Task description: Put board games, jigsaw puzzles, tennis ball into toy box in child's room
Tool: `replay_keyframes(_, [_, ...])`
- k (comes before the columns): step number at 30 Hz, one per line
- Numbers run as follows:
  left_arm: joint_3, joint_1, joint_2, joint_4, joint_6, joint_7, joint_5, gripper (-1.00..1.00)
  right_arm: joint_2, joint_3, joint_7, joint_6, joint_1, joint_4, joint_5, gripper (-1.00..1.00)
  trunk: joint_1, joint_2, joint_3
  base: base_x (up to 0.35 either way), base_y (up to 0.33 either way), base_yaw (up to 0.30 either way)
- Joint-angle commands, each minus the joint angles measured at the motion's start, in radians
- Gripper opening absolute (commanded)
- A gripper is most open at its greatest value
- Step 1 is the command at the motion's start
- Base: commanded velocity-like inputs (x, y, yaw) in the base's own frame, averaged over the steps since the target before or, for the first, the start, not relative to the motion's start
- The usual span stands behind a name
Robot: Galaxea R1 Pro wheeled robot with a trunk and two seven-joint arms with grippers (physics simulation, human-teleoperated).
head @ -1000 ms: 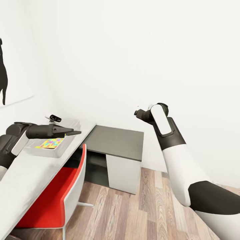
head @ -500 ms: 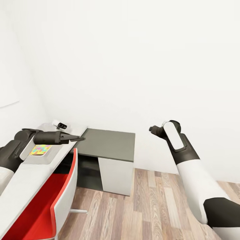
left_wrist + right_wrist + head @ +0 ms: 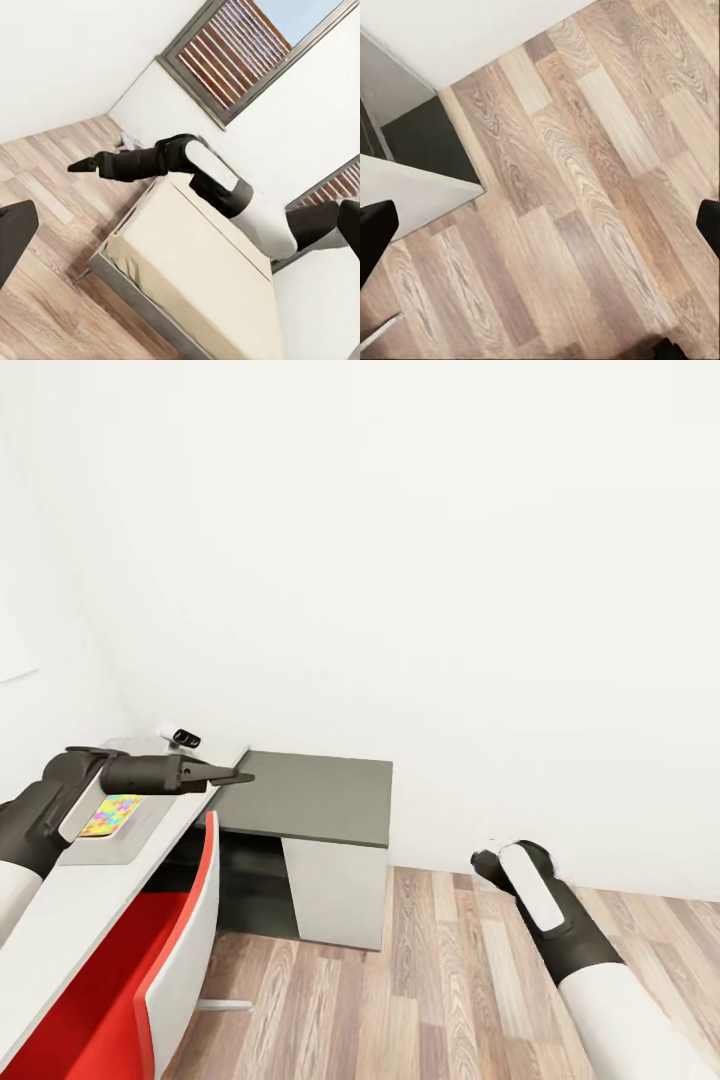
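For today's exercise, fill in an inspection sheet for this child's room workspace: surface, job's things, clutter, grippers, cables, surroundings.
Surface: pale table along the left wall.
Job's things: jigsaw puzzle lies inside the toy box on the table; bed shows in the left wrist view. Board games, tennis ball: nothing seen.
Clutter: nothing seen.
Grippers: left gripper past the toy box, jaws open, holding nothing; right gripper low over the floor, jaws open.
Cables: nothing seen.
Surroundings: dark grey cabinet, red chair, wood floor, slatted window.
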State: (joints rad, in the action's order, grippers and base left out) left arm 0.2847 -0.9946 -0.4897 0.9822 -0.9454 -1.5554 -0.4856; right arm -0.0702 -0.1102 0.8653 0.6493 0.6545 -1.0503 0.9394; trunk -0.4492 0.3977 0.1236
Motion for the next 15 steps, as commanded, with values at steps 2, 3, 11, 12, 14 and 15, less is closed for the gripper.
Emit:
replay_keyframes(2, [0.004, 0.002, -0.002, 0.0, -0.01, -0.004, -0.002, 1.0, -0.002, -0.004, 0.009, -0.038, -0.073, 0.0, 0.0, 1.0, -0.001, 0.002, 0.002, 0.0, 0.0, -0.004])
replay_keyframes(3, [0.004, 0.007, -0.004, 0.0, -0.01, -0.004, -0.002, 1.0, -0.002, -0.005, 0.009, -0.061, -0.114, 0.001, -0.009, 1.0, -0.001, 0.002, 0.002, 0.0, 0.0, -0.002])
replay_keyframes(11, [0.004, 0.04, -0.003, -0.001, 0.045, 0.001, -0.001, 1.0, 0.012, -0.03, 0.008, -0.257, -0.273, 0.054, -0.189, 1.0, -0.001, 0.002, 0.002, 0.0, 0.0, 0.0])
replay_keyframes(12, [0.004, 0.04, -0.003, -0.002, 0.048, 0.002, -0.001, 1.0, 0.013, -0.034, 0.007, -0.268, -0.279, 0.065, -0.201, 1.0, -0.001, 0.002, 0.002, 0.0, 0.0, 0.0])
replay_keyframes(14, [0.004, 0.047, -0.004, -0.002, 0.058, 0.005, 0.0, 1.0, 0.016, -0.047, 0.0, -0.324, -0.292, 0.137, -0.238, 1.0, -0.001, 0.002, 0.002, 0.0, 0.0, 0.0])
replay_keyframes(15, [0.004, 0.056, -0.004, -0.002, 0.065, 0.008, 0.002, 1.0, 0.017, -0.05, -0.007, -0.356, -0.295, 0.163, -0.244, 1.0, -0.001, 0.002, 0.002, 0.0, 0.0, 0.0])
